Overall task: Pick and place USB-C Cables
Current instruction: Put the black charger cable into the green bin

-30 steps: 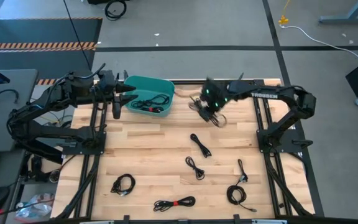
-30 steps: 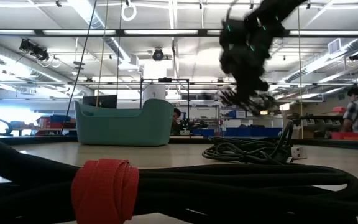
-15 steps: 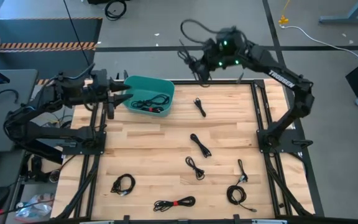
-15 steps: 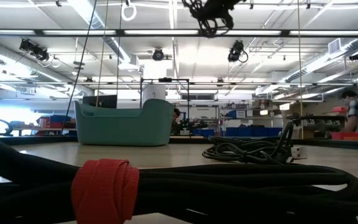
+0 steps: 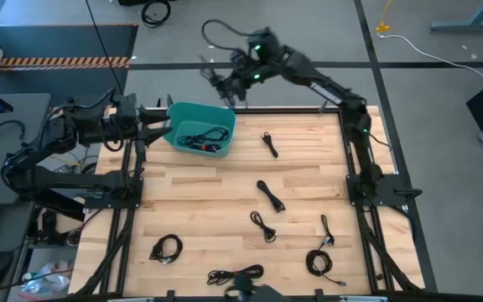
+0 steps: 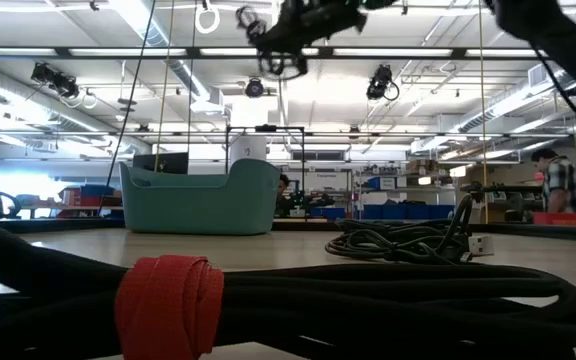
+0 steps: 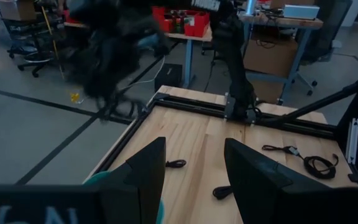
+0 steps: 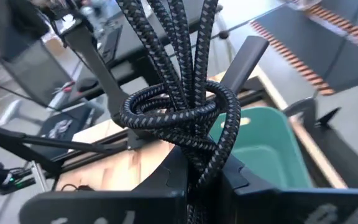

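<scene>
My right gripper (image 5: 227, 81) is raised high over the far rim of the teal bin (image 5: 216, 117), shut on a bundle of black braided USB-C cable (image 8: 179, 106). It shows at the top of the low view (image 6: 280, 40). The bin holds another coiled cable (image 5: 201, 138). My left gripper (image 7: 194, 180) is open and empty beside the bin's left wall (image 5: 163, 130). Several more cables lie on the wooden table, among them one at the far middle (image 5: 269, 144) and one in the middle (image 5: 269, 196). My right gripper pinches the cable bundle between its two fingers where several strands run together under a coiled loop (image 8: 194, 158). The loop and loose strands stand out past the fingertips. The bundle is lifted clear, high above the table and the bin.
More coils lie toward the near edge (image 5: 166, 248) (image 5: 318, 264) (image 5: 263, 225). A thick bundle with a red tie (image 6: 168, 300) lies right in front of the low camera. Black frame rails (image 5: 355, 168) run along both table sides. A person (image 6: 568, 190) stands in the room beyond.
My right gripper has risen steeply from the table's far middle and swung toward the left, to above the bin's far rim, carrying the cable bundle clear of the table. One cable lies on the wood where the gripper was.
</scene>
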You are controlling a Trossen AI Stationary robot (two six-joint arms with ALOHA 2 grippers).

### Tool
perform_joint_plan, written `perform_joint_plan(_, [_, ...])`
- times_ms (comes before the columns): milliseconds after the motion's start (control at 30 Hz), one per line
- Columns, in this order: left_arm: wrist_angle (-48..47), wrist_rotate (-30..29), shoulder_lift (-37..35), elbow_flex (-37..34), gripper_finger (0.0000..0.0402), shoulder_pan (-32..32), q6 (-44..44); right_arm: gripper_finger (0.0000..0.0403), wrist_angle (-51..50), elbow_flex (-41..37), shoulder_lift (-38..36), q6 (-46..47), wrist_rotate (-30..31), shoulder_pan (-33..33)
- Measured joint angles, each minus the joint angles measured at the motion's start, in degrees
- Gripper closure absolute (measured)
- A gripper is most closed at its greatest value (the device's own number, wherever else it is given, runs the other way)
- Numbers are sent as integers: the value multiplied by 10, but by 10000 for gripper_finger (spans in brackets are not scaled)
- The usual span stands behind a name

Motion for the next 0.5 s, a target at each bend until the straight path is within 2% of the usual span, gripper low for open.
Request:
perform_joint_plan(100, [-2,0,1,0,230,0,0,371,35,-12,35,18,-25,8])
perform_joint_plan(500, [-6,0,1,0,230,0,0,371,42,-11,168,-1,-29,52])
